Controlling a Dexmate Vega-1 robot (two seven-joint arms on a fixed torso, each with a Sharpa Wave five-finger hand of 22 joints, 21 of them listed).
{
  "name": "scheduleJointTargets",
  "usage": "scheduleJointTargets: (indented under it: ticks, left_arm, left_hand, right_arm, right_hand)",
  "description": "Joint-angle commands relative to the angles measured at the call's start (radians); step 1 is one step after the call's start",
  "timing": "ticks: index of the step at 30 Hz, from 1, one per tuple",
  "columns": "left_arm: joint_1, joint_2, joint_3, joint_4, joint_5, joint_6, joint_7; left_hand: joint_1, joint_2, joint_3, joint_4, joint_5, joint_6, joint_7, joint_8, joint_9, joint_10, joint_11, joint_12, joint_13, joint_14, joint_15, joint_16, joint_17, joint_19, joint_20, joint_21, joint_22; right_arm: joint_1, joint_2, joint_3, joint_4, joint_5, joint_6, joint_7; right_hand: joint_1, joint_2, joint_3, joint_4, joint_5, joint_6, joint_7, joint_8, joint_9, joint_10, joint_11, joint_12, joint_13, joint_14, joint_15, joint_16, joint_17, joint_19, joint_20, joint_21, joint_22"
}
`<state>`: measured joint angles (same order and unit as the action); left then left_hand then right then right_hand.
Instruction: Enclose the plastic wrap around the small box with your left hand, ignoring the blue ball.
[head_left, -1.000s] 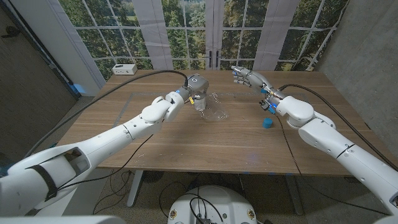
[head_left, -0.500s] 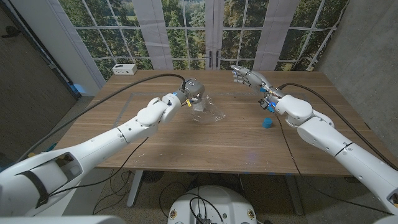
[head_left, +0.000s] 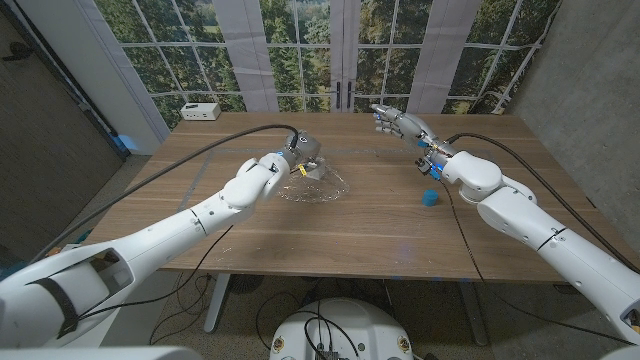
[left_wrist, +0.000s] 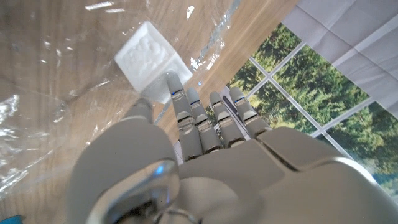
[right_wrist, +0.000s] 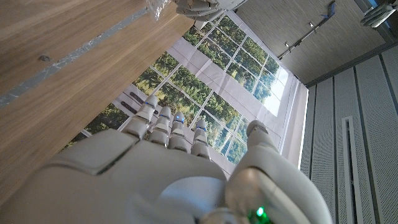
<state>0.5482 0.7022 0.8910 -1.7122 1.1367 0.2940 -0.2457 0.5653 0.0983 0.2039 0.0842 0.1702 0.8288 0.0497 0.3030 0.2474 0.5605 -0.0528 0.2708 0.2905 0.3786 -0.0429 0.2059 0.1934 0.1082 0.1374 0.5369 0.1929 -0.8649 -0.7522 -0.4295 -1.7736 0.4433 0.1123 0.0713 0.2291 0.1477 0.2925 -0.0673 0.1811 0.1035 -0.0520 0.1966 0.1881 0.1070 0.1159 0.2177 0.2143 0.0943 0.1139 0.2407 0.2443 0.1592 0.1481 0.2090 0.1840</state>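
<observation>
Left hand: my left hand (head_left: 300, 152) is just left of the middle of the table (head_left: 330, 235), over the far part of the plastic wrap (head_left: 318, 187). In the left wrist view the fingers (left_wrist: 184, 109) reach to the small box (left_wrist: 149, 59), and one fingertip seems to touch its side through the film. If it really pinches the wrap or only presses on it, I cannot tell.

Small box: white, a cube, so it has no real long axis. It sits on the wrap, just in front of my left fingertips, on the side toward the table's middle.

Plastic wrap: it lies spread and wrinkled on the wood, mostly to the near-right of the left hand. I judge it is not yet closed around the box.

Key relation: box and loose film are both beyond the fingertips, so I think the next move must draw the film up and over the box from the hand's side. The left hand is much nearer than the right one.

Right hand: my right hand (head_left: 398, 124) is raised at the far right, well apart from the box, fingers apart and holding nothing.

Blue ball: the blue ball (head_left: 430, 198) is on the right, near the right forearm, far from the wrap. I leave it.

Containers: I see none that holds the task's things.
</observation>
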Motion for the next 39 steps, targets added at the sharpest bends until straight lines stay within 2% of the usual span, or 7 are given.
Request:
scheduleJointTargets:
  ticks: [1, 7, 18, 27, 30, 33, 39]
  left_arm:
    - [0.036, 0.011, -0.047, -0.015, -0.140, -0.018, -0.068]
    - [0.121, 0.029, -0.114, -0.063, -0.232, 0.005, 0.068]
    - [0.269, 0.047, -0.203, -0.165, -0.295, 0.092, 0.310]
    - [0.303, 0.037, -0.229, -0.173, -0.430, 0.126, 0.305]
    - [0.308, 0.054, -0.225, -0.180, -0.438, 0.111, 0.326]
    - [0.329, 0.060, -0.239, -0.165, -0.463, 0.047, 0.423]
    - [0.357, 0.064, -0.249, -0.156, -0.460, -0.009, 0.556]
  left_hand:
    - [-0.089, -0.009, -0.037, 0.043, 0.012, -0.069, -0.009, -0.054, -0.024, -0.035, 0.029, -0.018, -0.001, -0.021, 0.002, -0.006, 0.005, -0.032, 0.015, -0.018, 0.003]
    - [-0.106, -0.008, -0.042, 0.045, 0.016, -0.106, -0.025, -0.077, -0.031, -0.045, 0.029, -0.025, -0.006, -0.015, 0.003, -0.002, 0.003, -0.035, 0.022, -0.023, 0.002]
    - [0.038, 0.012, 0.037, -0.081, 0.015, -0.291, -0.095, -0.131, -0.049, -0.101, 0.017, -0.053, -0.022, -0.004, -0.001, -0.006, -0.008, 0.001, 0.022, -0.028, 0.001]
    - [0.012, 0.053, 0.067, -0.082, 0.012, -0.537, -0.125, -0.139, -0.059, -0.219, 0.046, -0.080, -0.038, -0.029, 0.038, -0.010, 0.000, 0.014, 0.031, -0.032, 0.004]
    - [-0.006, 0.054, 0.069, -0.076, 0.011, -0.507, -0.114, -0.116, -0.061, -0.178, 0.047, -0.058, -0.043, -0.010, 0.038, -0.001, 0.001, 0.014, 0.028, -0.035, 0.005]
    - [-0.021, 0.046, 0.103, -0.104, 0.015, -0.262, -0.052, -0.050, -0.061, 0.088, 0.037, 0.039, -0.044, 0.103, -0.001, 0.022, -0.008, 0.044, 0.011, -0.034, 0.004]
    - [-0.011, 0.043, 0.145, -0.149, 0.021, -0.047, -0.024, 0.003, -0.048, 0.189, 0.011, 0.078, -0.023, 0.201, -0.039, 0.031, -0.008, 0.077, -0.009, -0.028, 0.005]
  right_arm:
    - [-0.005, 0.002, 0.003, -0.006, -0.002, 0.001, -0.006]
    - [-0.010, 0.000, 0.004, -0.012, -0.013, 0.000, -0.020]
    - [-0.015, 0.003, 0.005, -0.011, -0.011, 0.015, -0.016]
    - [-0.011, 0.006, 0.002, -0.006, -0.007, 0.019, -0.006]
    - [-0.018, 0.008, 0.007, -0.009, -0.001, 0.023, -0.012]
    - [-0.025, 0.004, 0.010, -0.014, -0.002, 0.018, -0.019]
    - [-0.032, 0.005, 0.012, -0.013, -0.001, 0.022, -0.024]
  right_hand:
    - [-0.016, -0.001, 0.000, 0.010, -0.001, 0.003, -0.005, -0.001, 0.002, 0.005, -0.006, -0.006, 0.000, 0.005, -0.002, 0.007, 0.005, 0.000, -0.009, 0.007, 0.003]
    - [-0.022, -0.003, -0.002, 0.015, -0.001, 0.003, -0.005, -0.001, 0.002, 0.005, -0.005, -0.006, 0.001, 0.005, -0.002, 0.007, 0.006, 0.001, -0.006, 0.007, 0.003]
    - [-0.022, -0.002, 0.000, 0.018, 0.001, 0.003, -0.007, -0.001, 0.002, 0.005, -0.008, -0.006, 0.001, 0.005, -0.005, 0.006, 0.006, 0.000, -0.012, 0.007, 0.003]
    - [-0.021, -0.002, 0.001, 0.020, 0.002, 0.004, -0.007, -0.001, 0.002, 0.005, -0.008, -0.006, 0.001, 0.006, -0.004, 0.006, 0.006, 0.002, -0.010, 0.008, 0.003]
    - [-0.020, -0.001, 0.002, 0.020, 0.002, 0.004, -0.006, -0.001, 0.002, 0.005, -0.007, -0.006, 0.001, 0.006, -0.004, 0.006, 0.006, 0.003, -0.008, 0.008, 0.003]
    - [-0.019, -0.001, 0.003, 0.020, 0.003, 0.003, -0.006, -0.001, 0.002, 0.005, -0.009, -0.006, 0.001, 0.008, -0.004, 0.006, 0.006, 0.003, -0.009, 0.008, 0.003]
    - [-0.020, 0.000, 0.003, 0.022, 0.003, 0.003, -0.009, -0.001, 0.002, 0.004, -0.013, -0.007, 0.001, 0.008, -0.007, 0.007, 0.006, 0.003, -0.013, 0.008, 0.003]
